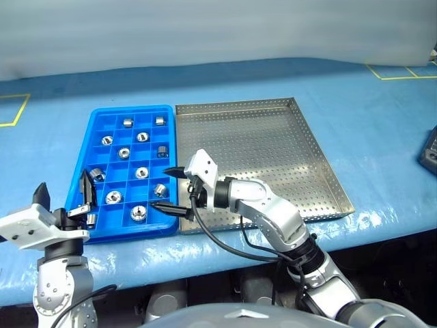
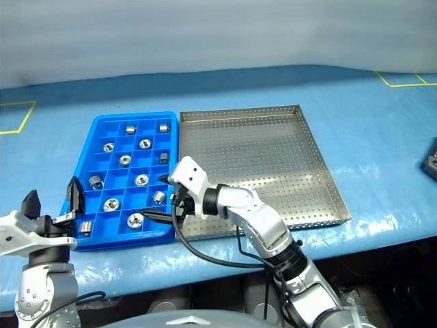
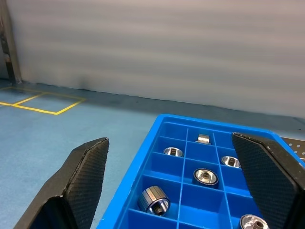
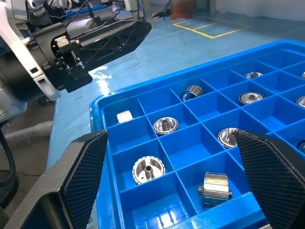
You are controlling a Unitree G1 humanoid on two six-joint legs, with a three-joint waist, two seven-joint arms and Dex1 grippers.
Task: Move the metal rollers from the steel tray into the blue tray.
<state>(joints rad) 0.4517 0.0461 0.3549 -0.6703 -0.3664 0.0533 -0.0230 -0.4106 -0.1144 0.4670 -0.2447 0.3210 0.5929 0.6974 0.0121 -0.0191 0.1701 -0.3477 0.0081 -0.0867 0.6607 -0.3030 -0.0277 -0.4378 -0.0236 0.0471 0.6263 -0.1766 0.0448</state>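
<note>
Resting on a blue-covered surface, the blue tray and the steel tray lie side by side, long edges touching, with the blue tray to the robot's left. The steel tray's perforated floor carries no rollers. The metal rollers all sit in the blue tray's square compartments, one to a cell, spread over the grid; some stand with the central hole facing up, others lie on their sides.

The right gripper reaches across from the steel tray's near left corner and points leftward, level, over the right-hand near part of the blue tray. Its two black fingers are spread wide and hold nothing; in the right wrist view rollers lie in the cells between them.

The left gripper hovers at the blue tray's near left corner, pointing forward, its fingers likewise spread wide and empty, one outside the tray's left wall, the other above the tray.

Yellow tape lines mark the surface at far left and far right.
</note>
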